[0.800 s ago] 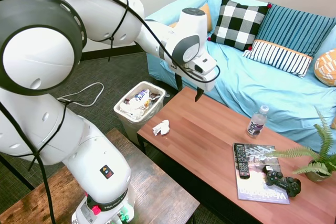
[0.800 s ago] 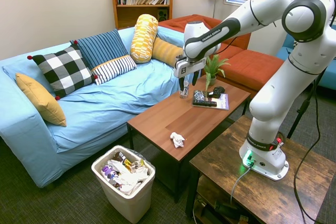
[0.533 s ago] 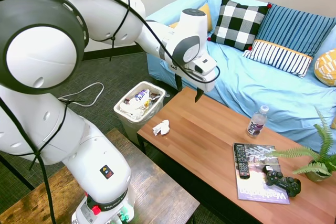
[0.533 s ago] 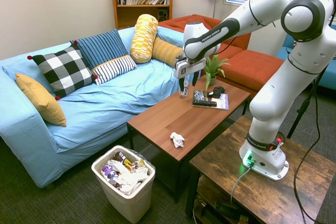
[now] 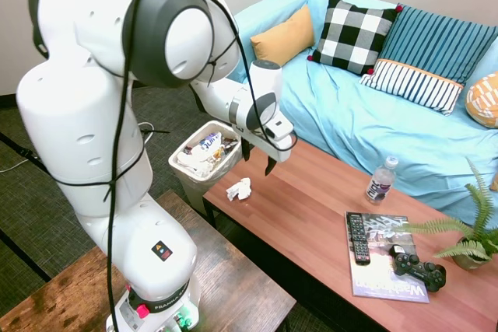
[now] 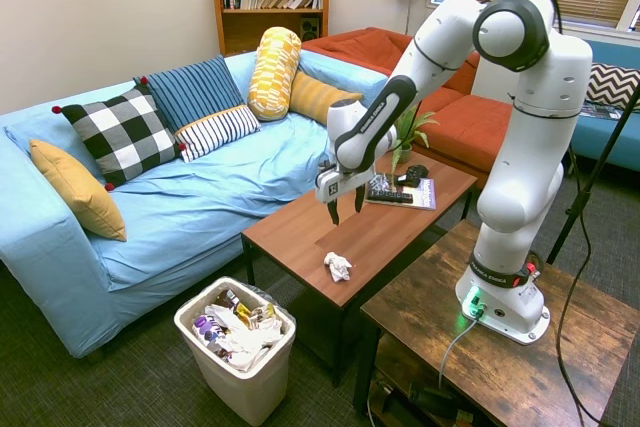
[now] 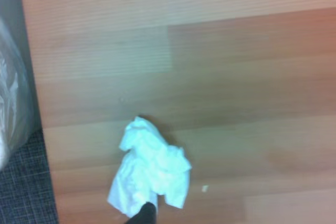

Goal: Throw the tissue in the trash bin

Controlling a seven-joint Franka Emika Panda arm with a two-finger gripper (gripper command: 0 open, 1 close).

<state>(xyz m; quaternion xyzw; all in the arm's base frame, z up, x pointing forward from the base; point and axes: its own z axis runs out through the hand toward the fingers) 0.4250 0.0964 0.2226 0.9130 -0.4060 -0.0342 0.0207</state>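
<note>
The tissue (image 5: 239, 189) (image 6: 339, 267) (image 7: 149, 170), a small crumpled white wad, lies on the wooden coffee table (image 5: 311, 215) near its end corner. My gripper (image 5: 257, 159) (image 6: 344, 208) hangs open a short way above the table, just beyond the tissue and apart from it, with nothing between its fingers. The trash bin (image 5: 180, 172) (image 6: 240, 387), a white lined wastebasket holding crumpled paper and colourful litter, stands on the floor right off that end of the table. Its liner (image 7: 10, 103) shows at the edge of the wrist view.
Further along the table are a water bottle (image 5: 380, 181), a magazine (image 5: 381, 258) with a remote (image 5: 358, 237), a game controller (image 5: 419, 267) and a potted fern (image 5: 471, 240). A blue sofa (image 5: 366, 114) with cushions runs behind the table. A dark wooden table (image 5: 226, 285) sits in front.
The arm has swung down and toward the table's end corner. My gripper has come much lower and closer to the tissue, still open. The tissue has not moved.
</note>
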